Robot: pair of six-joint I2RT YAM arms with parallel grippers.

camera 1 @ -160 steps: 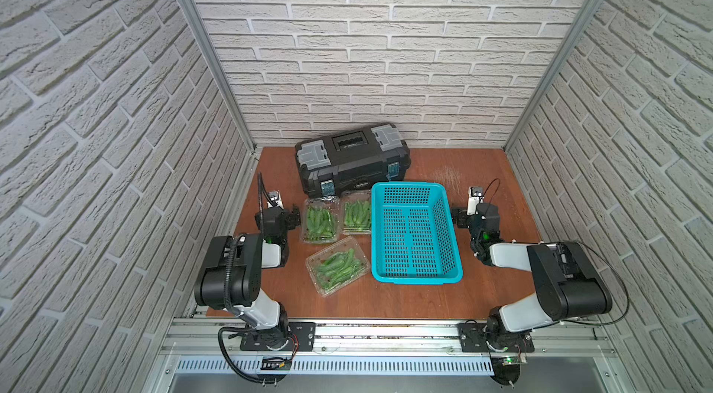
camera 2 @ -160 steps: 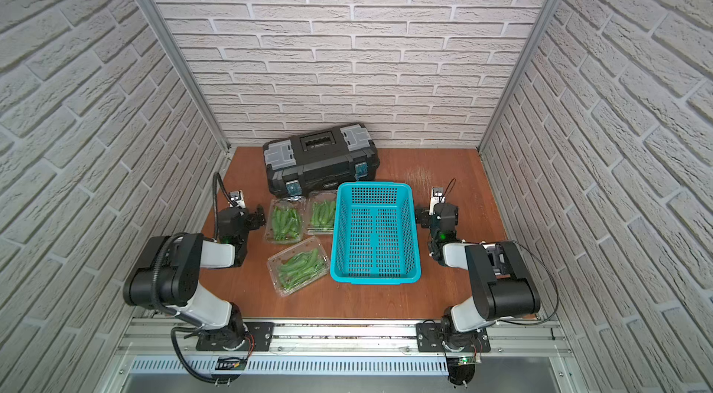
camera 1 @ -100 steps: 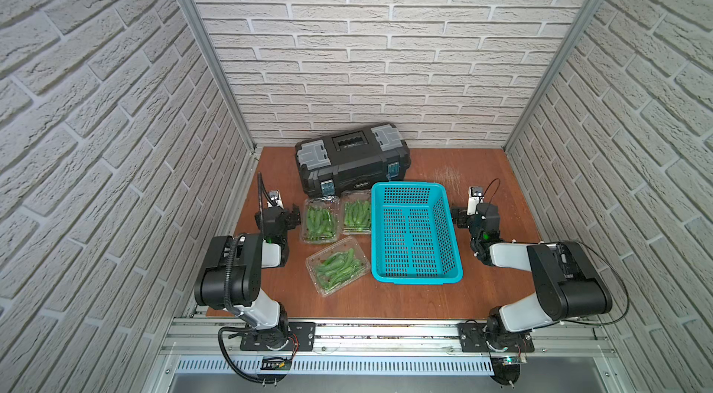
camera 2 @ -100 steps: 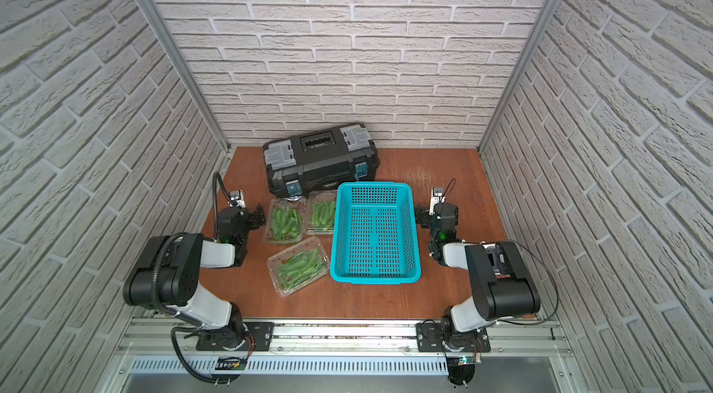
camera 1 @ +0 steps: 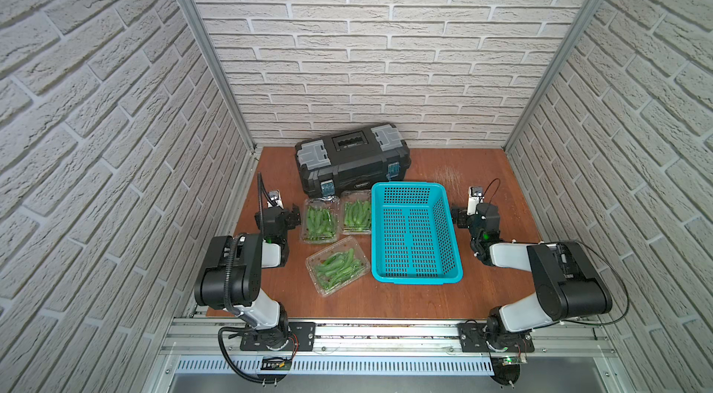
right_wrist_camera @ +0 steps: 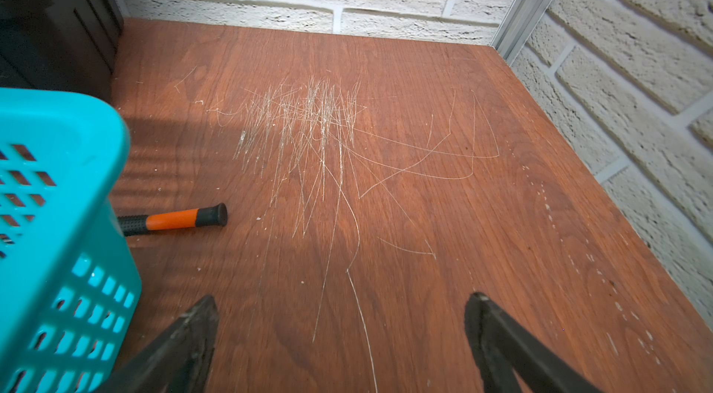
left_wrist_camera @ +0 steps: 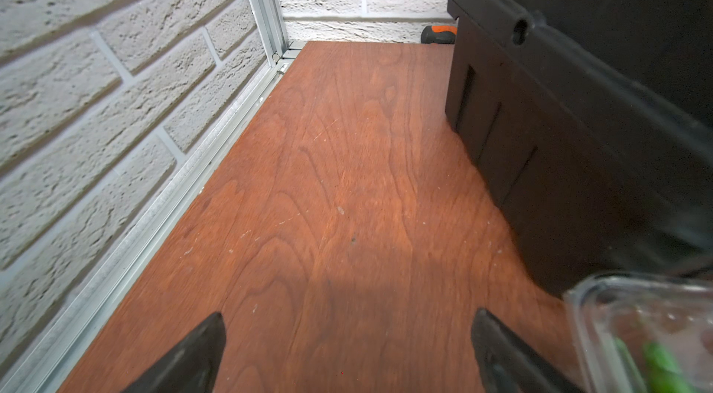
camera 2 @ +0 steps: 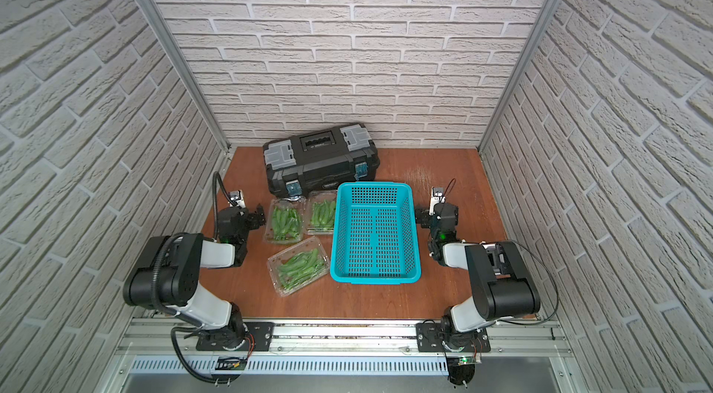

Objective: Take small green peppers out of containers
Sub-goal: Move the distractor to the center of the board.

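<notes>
Three clear containers hold the small green peppers (camera 1: 335, 265) on the brown table. Two stand side by side by the toolbox, the left one (camera 1: 319, 219) (camera 2: 284, 223) and the right one (camera 1: 357, 213) (camera 2: 322, 213). The third (camera 1: 337, 265) (camera 2: 299, 265) lies nearer the front, turned askew. My left gripper (camera 1: 295, 215) (left_wrist_camera: 347, 316) is open and empty, low over bare wood just left of the left container (left_wrist_camera: 636, 333). On the far side of the basket, my right gripper (camera 1: 456, 217) (right_wrist_camera: 342, 298) is also open and empty over scratched wood.
A teal perforated basket (camera 1: 451, 240) (right_wrist_camera: 58, 179) stands right of the containers. A black toolbox (camera 1: 353, 157) (left_wrist_camera: 578, 102) sits at the back. An orange-and-black tool handle (right_wrist_camera: 173, 219) lies behind the basket. Brick walls close in on three sides.
</notes>
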